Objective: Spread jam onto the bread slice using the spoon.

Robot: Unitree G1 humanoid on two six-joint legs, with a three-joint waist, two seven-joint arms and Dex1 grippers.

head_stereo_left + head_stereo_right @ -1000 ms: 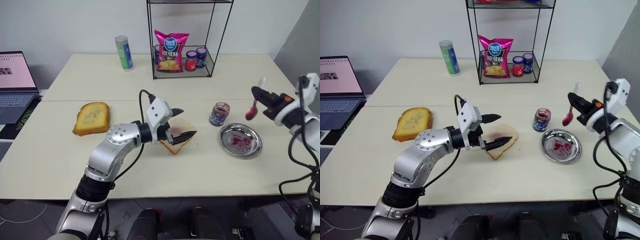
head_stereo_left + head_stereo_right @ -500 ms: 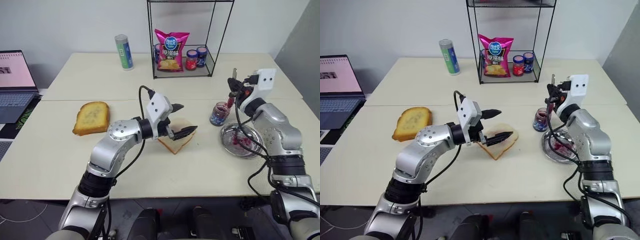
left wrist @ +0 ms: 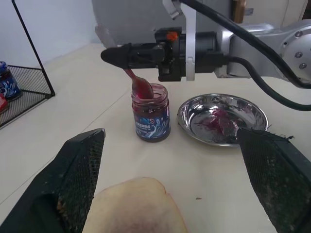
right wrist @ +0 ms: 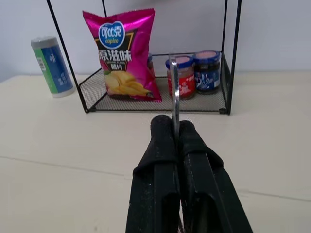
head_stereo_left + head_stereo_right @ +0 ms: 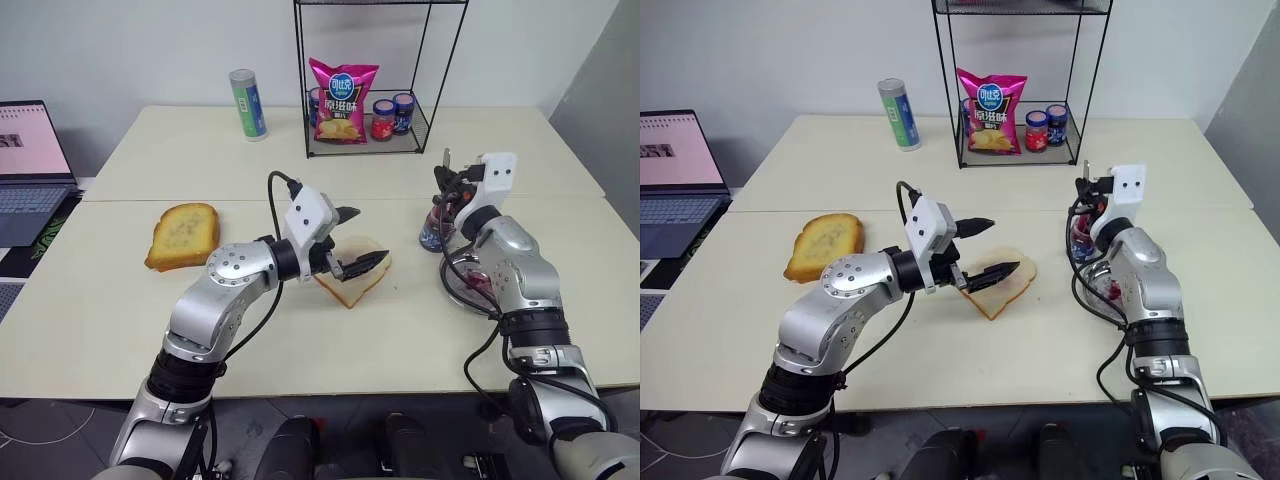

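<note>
The bread slice (image 5: 350, 290) lies on the table with a faint purple smear on it. My left gripper (image 5: 372, 236) hovers open over it, one finger on each side. My right gripper (image 3: 109, 54) is shut on the spoon (image 4: 175, 92), handle pointing up. The spoon's red-smeared bowl (image 3: 142, 89) dips into the mouth of an open jam jar (image 3: 150, 116). Beside the jar stands a round steel dish (image 3: 252, 109) holding smears of jam (image 3: 216, 120). In the head views my right arm hides part of the dish.
A toasted slice (image 5: 184, 235) lies left of the bread. A wire rack (image 5: 430, 120) at the back holds a pink chips bag (image 5: 341, 100) and small jars (image 5: 392, 115). A cylindrical can (image 5: 247, 104) stands left of it. A laptop (image 5: 30, 165) sits at the far left.
My right arm swung in from the far right and sank toward the open jar, bringing the spoon's bowl to its mouth. The left gripper stayed over the bread.
</note>
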